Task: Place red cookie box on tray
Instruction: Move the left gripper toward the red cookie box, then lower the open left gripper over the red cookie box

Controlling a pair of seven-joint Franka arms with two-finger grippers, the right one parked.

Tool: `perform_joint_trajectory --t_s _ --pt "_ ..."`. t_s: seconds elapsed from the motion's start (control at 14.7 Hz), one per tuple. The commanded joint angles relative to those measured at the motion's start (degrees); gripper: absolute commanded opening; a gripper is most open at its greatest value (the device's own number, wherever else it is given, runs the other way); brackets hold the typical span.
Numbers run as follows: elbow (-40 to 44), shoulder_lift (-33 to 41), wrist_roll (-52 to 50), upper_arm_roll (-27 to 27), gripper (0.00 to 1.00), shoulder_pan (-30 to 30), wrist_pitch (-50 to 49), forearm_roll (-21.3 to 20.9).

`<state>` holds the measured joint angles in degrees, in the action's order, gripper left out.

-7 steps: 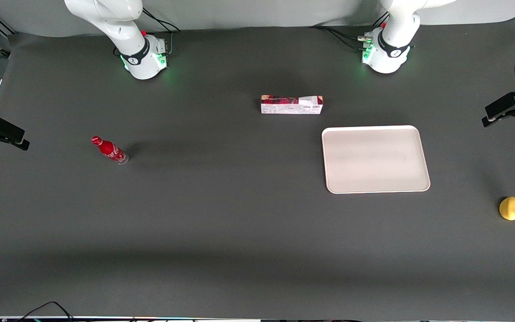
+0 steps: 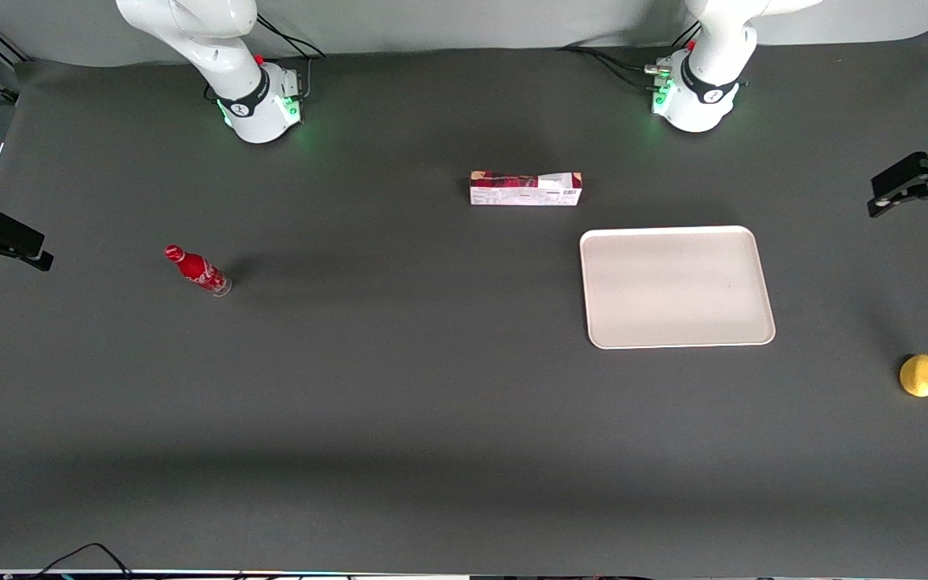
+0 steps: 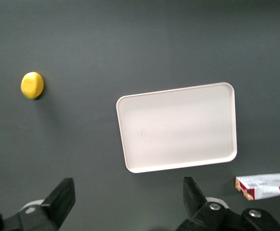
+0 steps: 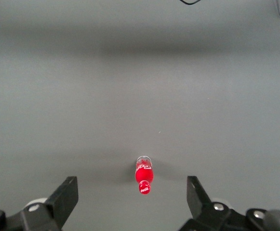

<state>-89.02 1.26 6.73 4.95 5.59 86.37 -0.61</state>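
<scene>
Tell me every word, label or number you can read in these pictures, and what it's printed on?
Red cookie box: print and a barcode on its white side, too small to read.
Small red bottle: white script logo, too blurred to read.
Tray, yellow ball: no text.
Gripper, open and high above the table near the tray: no markings visible.

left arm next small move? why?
Probably carry the gripper, jaws open and empty, over to the red cookie box and start down on it. The gripper hangs high at the working arm's end of the table, looking down on the tray. The box lies on the mat beside the tray, farther from the front camera, apart from it.
</scene>
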Motion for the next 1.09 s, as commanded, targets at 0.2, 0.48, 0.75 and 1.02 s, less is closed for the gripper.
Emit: perform_joint_trajectory --t_s 0.2,0.48,0.75,1.02 --pt "-4.6 -1.5 6.8 16.6 1.0 -6.1 -6.0 -0.4" --pt "-11.2 -1.5 13.0 30.8 1.0 -5.8 0.7 -0.6" --pt "-19.8 0.8 13.5 42.7 1.0 -5.6 8.8 0.5" --pt "-30.9 6.4 13.5 50.8 1.0 -4.2 21.7 6.9"
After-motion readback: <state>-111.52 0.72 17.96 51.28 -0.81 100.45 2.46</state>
